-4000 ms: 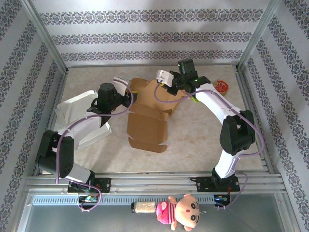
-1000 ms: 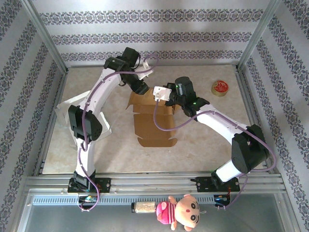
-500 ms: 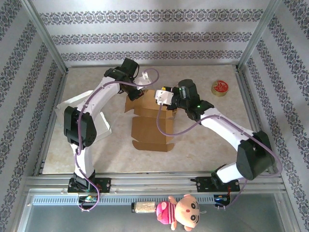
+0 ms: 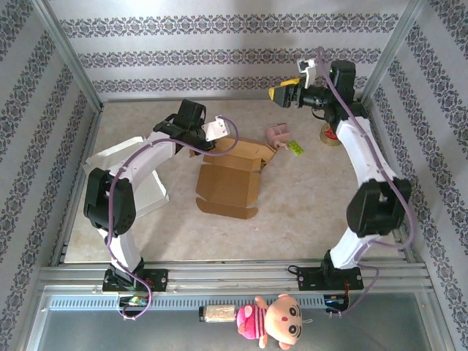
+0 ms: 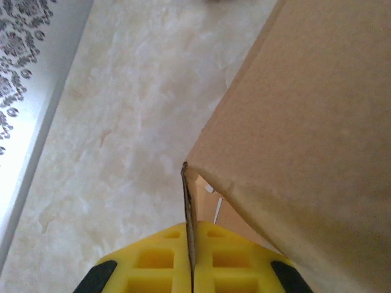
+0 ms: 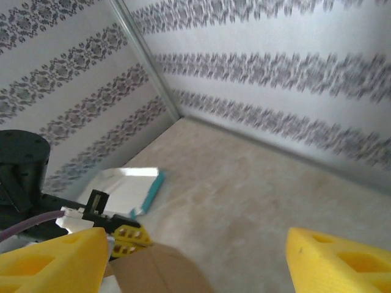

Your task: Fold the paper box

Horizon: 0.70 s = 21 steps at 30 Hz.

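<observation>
My right gripper [image 4: 282, 93] has released the box [image 4: 228, 183] and withdrawn rearward, jaws apart. My left gripper [image 5: 190, 244] has clamped onto a rear flap edge. The box sits mid-worktop [image 4: 307, 212], folding unfinished, under left control only.

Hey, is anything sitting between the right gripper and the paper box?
Yes: a small pink object lies on the table between the raised, open right gripper and the paper box, close to the box's right corner. The left gripper is shut on its flap.
</observation>
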Motion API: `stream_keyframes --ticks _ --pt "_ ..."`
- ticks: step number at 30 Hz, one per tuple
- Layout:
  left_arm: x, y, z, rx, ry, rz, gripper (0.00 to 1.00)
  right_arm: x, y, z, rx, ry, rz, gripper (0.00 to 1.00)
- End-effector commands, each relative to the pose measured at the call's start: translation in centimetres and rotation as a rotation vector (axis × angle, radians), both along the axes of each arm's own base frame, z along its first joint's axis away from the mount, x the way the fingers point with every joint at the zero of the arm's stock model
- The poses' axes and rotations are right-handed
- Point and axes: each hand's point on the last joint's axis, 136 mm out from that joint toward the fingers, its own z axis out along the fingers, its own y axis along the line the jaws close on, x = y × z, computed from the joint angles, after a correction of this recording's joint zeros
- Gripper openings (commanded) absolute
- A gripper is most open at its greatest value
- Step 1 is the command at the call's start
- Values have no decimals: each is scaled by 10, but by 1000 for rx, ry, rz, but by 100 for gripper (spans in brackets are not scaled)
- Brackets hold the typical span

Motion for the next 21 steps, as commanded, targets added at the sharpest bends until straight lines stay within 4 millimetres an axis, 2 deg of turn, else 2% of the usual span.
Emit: stream_keyframes --ticks 1,5,10,16,21 --pt "5 -7 18 2 -99 -61 0 -15 20 -35 79 276 126 77" --pt "1 -9 15 -7 -78 -82 0 -19 26 -73 -18 301 185 78" --pt "-4 -16 11 -29 -45 -118 0 -35 40 -112 -202 261 279 87" --pt "-4 -24 12 -57 -7 -137 0 -32 51 -134 -350 225 368 89" --pt "-6 -24 13 -54 0 -143 0 -45 66 -133 -284 220 492 87"
